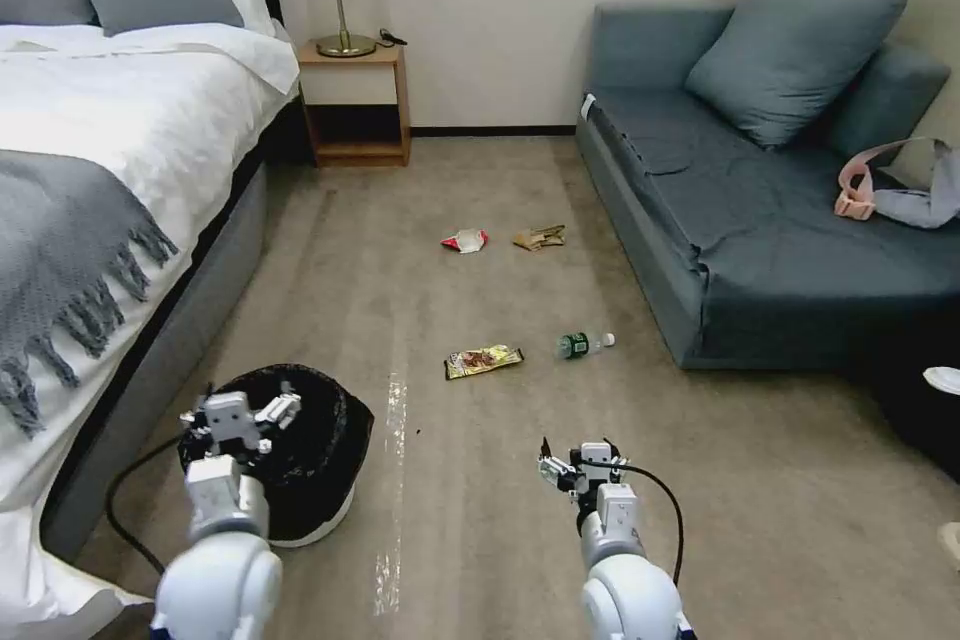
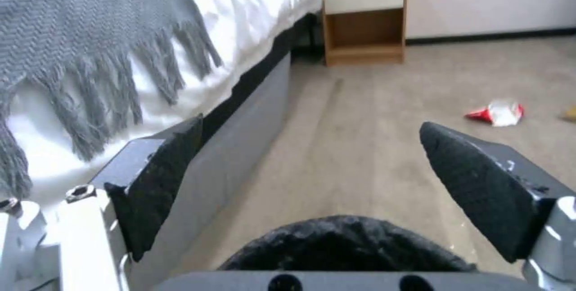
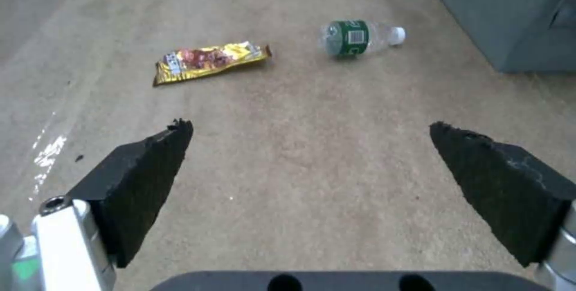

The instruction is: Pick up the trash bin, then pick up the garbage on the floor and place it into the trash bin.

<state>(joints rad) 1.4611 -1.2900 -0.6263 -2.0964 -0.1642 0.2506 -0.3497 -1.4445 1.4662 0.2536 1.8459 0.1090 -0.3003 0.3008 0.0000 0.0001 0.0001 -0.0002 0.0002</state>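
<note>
We hold our left gripper spread wide over the black-lined trash bin to take its rim, right gripper gaping, empty, facing the snack wrapper and bottle.

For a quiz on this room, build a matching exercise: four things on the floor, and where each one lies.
Things:
1. trash bin
2. snack wrapper
3. bottle
4. red-and-white scrap

Places:
A. beside the tan scrap, far down the carpet
B. near the sofa front
C. by the bed, under the open left tool
D. ahead of the open right tool, bottle's neighbour

Pairs: 1-C, 2-D, 3-B, 4-A
</note>
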